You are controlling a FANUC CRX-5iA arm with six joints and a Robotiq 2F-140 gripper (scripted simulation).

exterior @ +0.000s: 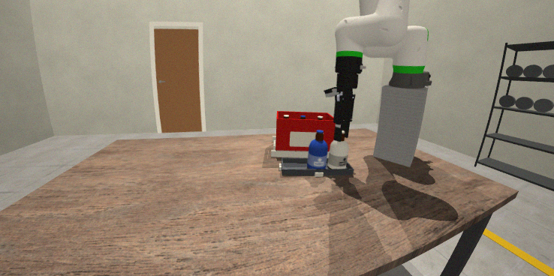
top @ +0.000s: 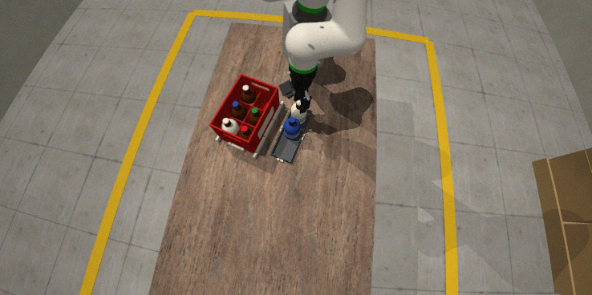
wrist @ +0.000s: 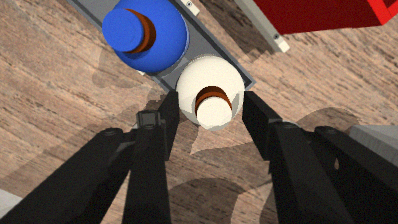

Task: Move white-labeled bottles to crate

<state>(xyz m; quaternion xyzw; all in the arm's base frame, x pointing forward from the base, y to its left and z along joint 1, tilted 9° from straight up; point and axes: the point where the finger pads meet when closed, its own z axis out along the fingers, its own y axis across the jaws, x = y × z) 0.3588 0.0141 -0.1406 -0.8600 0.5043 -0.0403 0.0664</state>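
A white-labeled bottle (top: 297, 113) (exterior: 338, 153) (wrist: 210, 75) stands upright at the robot-side end of the dark tray (top: 284, 150) (exterior: 294, 171) (wrist: 201, 44). A blue bottle (top: 291, 130) (exterior: 317, 151) (wrist: 169, 35) stands beside it. My gripper (top: 304, 106) (exterior: 341, 136) (wrist: 210, 105) is partly open above the white bottle, its fingers on both sides of the neck with gaps. The red crate (top: 249, 146) (exterior: 283, 130) (wrist: 310, 15) holds a white bottle (top: 229, 127) and several brown ones; its robot-side slot nearest the tray looks empty.
The crate stands close beside the tray, its tall walls nearly as high as the bottle caps inside. Pale brackets (top: 268, 130) (exterior: 289, 154) edge the crate's base. The robot's pedestal (exterior: 401, 124) stands behind the tray's robot-side end.
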